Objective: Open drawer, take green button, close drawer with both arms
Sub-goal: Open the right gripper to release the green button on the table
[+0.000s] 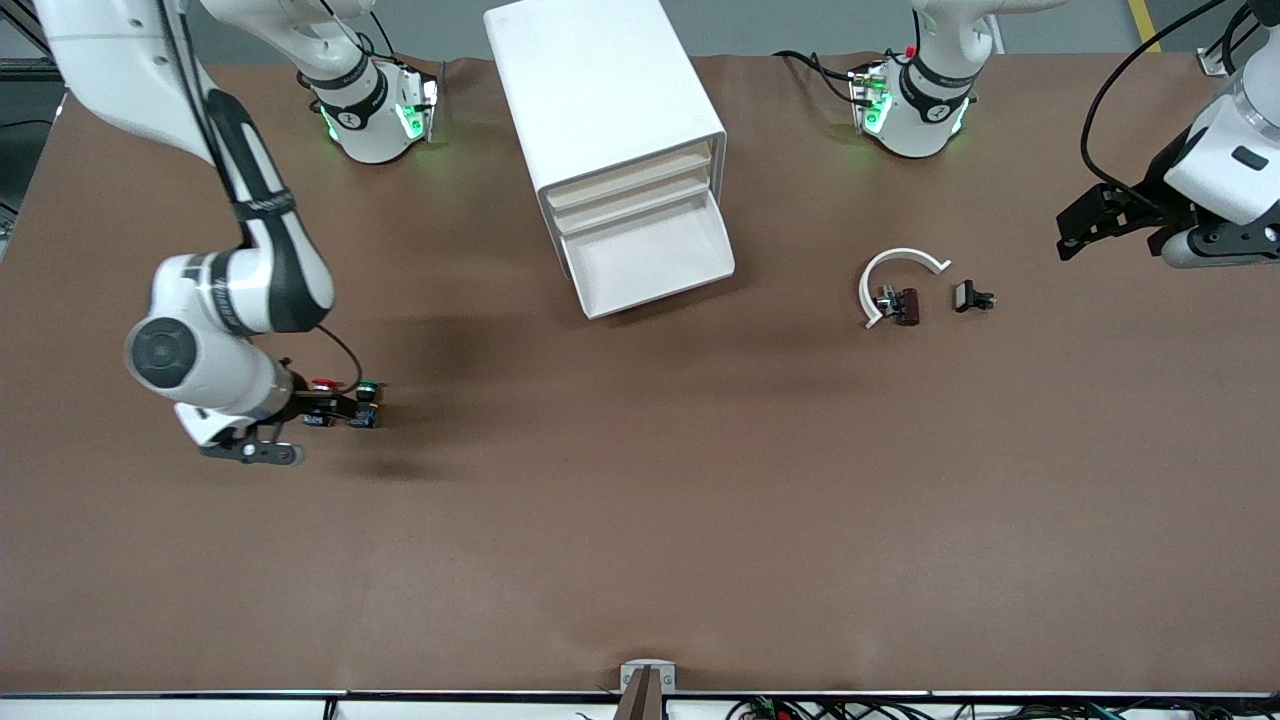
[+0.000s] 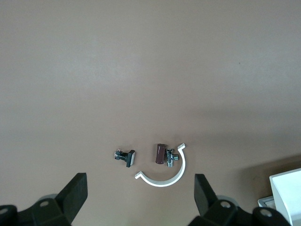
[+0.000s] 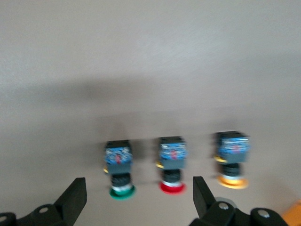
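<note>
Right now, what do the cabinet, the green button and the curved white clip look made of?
Cabinet: likely moulded plastic, smooth matte white with rounded edges. Its open drawer looks the same.
Green button: seemingly plastic, with a glossy green cap on a black-and-blue body; blur hides detail.
Curved white clip: probably plastic, a thin uniform white band; the small part beside it glints like metal.

A brown table (image 1: 640, 520) carries a white cabinet (image 1: 600, 90) between the arm bases, its lowest drawer (image 1: 645, 262) pulled open. Toward the left arm's end lie a white curved clip (image 1: 893, 268), a small brown part (image 1: 905, 306) and a black part (image 1: 970, 297) — close together. Toward the right arm's end stand three buttons in a row — green (image 3: 119, 169), red (image 3: 172, 165) and yellow (image 3: 231, 158).
</note>
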